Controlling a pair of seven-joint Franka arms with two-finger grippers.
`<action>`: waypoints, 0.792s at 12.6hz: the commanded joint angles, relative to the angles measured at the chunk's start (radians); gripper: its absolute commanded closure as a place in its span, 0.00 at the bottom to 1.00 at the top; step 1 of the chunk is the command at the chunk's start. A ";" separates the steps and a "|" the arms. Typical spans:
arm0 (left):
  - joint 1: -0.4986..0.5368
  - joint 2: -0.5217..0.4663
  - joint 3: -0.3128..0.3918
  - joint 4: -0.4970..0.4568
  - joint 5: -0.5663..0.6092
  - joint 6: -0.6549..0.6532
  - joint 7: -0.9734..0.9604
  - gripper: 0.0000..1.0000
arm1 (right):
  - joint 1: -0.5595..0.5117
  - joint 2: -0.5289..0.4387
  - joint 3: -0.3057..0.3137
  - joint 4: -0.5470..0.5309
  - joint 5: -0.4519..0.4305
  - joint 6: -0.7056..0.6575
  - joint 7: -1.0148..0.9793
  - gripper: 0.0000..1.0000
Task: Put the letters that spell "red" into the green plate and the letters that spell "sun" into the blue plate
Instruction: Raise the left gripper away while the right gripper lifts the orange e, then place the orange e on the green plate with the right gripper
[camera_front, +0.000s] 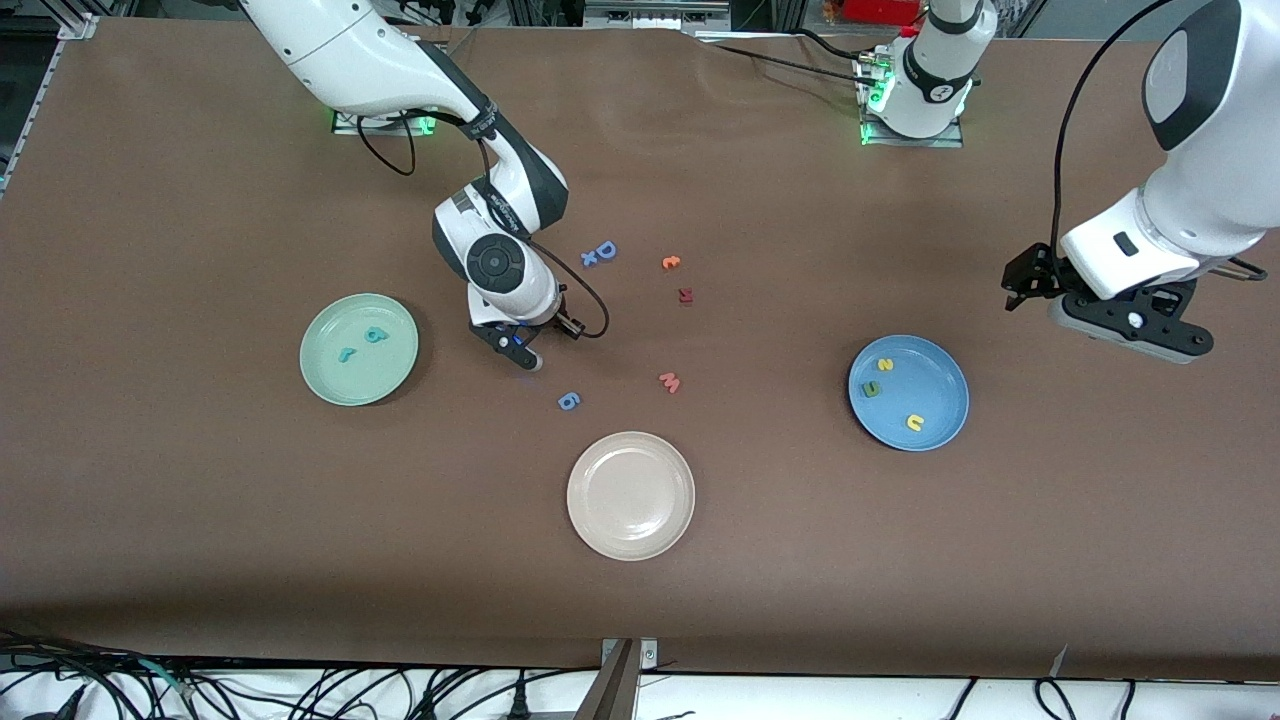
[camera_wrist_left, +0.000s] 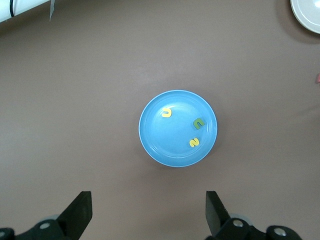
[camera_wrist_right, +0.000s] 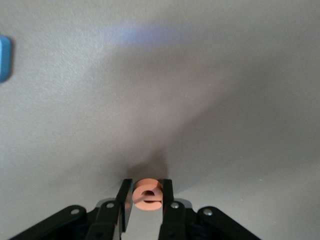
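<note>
The right gripper (camera_front: 528, 357) is low over the table, its jaws drawn in on the orange "e" (camera_wrist_right: 147, 194), which sits clamped between the two fingers in the right wrist view. Taking that gripper as the centre of the front view's clock face, the green plate (camera_front: 395, 375) lies at about nine o'clock with the teal "d" (camera_front: 375, 335) and teal "r" (camera_front: 346, 354) already in it, the blue "6" (camera_front: 568, 401) sits close by at about six, and the cream plate (camera_front: 630, 540) at five. The blue plate (camera_front: 945, 430) is well off toward three o'clock, holding the yellow "s" (camera_front: 885, 365), olive "n" (camera_front: 871, 390) and yellow "u" (camera_front: 914, 422). The left gripper (camera_wrist_left: 148, 212) waits wide open and empty above the table, near that plate. "Sun" looks finished; "red" lacks only the "e". Next comes a lift, a carry toward nine o'clock, and a release over the green plate.
</note>
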 joint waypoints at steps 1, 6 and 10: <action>-0.001 -0.032 0.006 -0.031 -0.023 -0.003 0.028 0.00 | -0.024 -0.070 -0.003 0.038 -0.014 -0.159 -0.030 0.79; 0.003 -0.106 0.007 -0.073 -0.020 -0.034 0.031 0.00 | -0.168 -0.159 -0.004 0.088 -0.002 -0.412 -0.303 0.80; 0.002 -0.112 0.007 -0.070 -0.020 -0.034 0.031 0.00 | -0.206 -0.166 -0.126 0.065 -0.002 -0.457 -0.594 0.80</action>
